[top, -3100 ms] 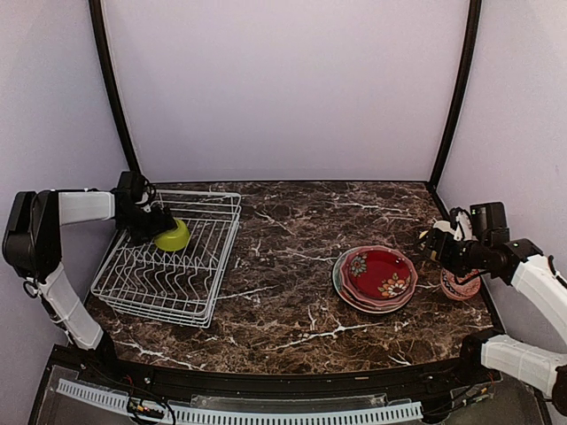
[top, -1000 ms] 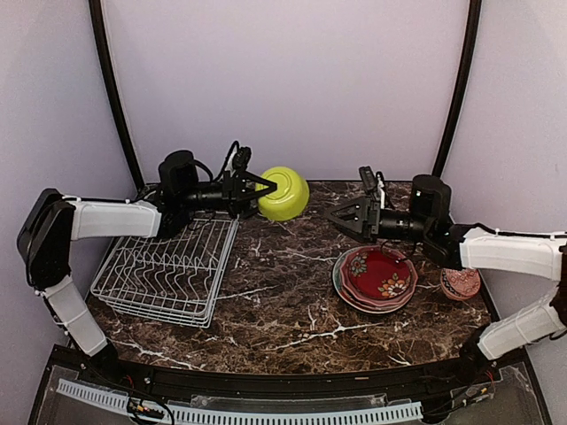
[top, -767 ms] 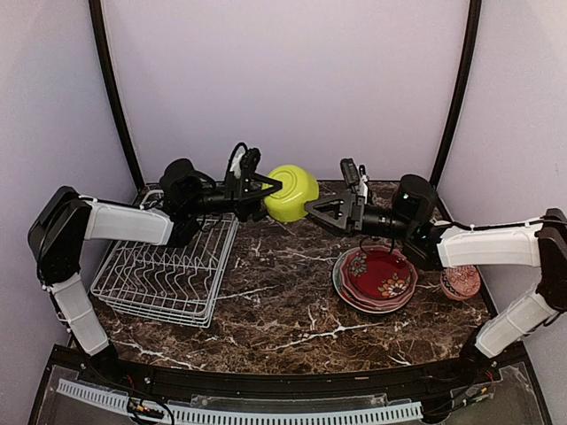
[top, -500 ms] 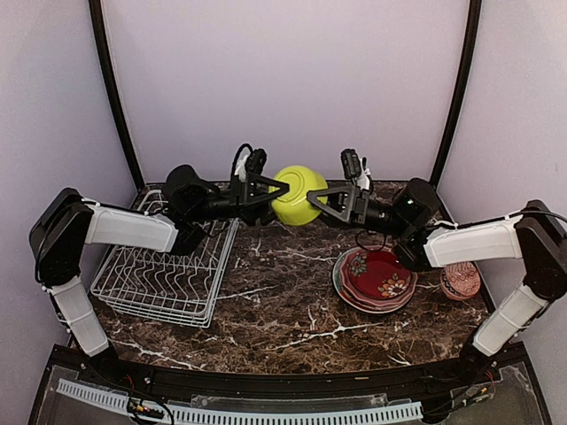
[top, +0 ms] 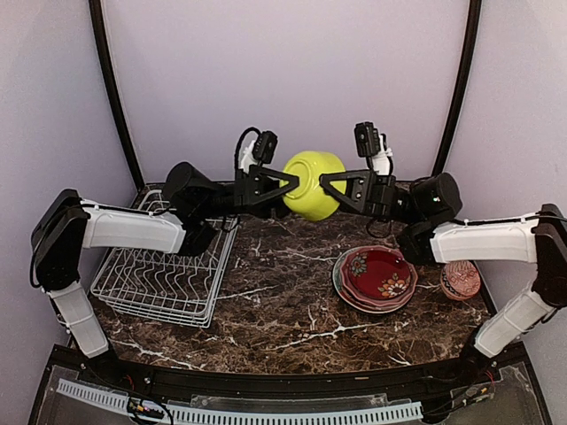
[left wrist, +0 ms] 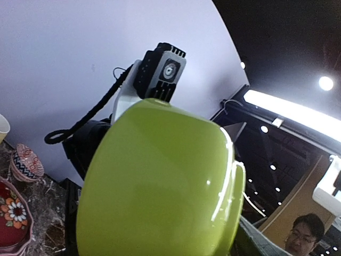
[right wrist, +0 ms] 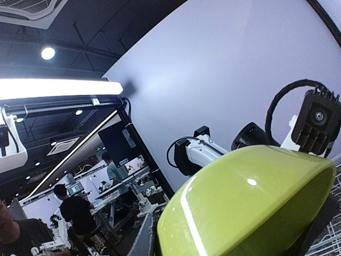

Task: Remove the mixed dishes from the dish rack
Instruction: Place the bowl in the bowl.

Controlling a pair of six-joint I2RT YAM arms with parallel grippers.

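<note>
Nearest, the rack (top: 168, 270) sits on the table with no dish showing in it. Right of the rack lie the stacked plates (top: 376, 279), and further right a small patterned bowl (top: 462, 283).

Beyond the rack's far right corner, the lime bowl (top: 312, 184) hangs high in the air, tipped on its side, between both arms. The left gripper (top: 282, 188) is opening at the bowl's rack-side edge. The right gripper (top: 330, 184) has its jaws pressed together on the edge away from the rack, apparently pinching the thin wall. This looks like a hand-over, with the bowl the last piece out of the rack.

The bowl looks like glazed ceramic: stiff, smooth and slippery, with some weight, and it would likely break if it fell onto the stone top. The wall just under the rim is the place to hold, one finger inside and one outside, seated deep. A shallow pinch could let the bowl swing or slide out. The left jaws should pull away only once the right pinch is sure.
</note>
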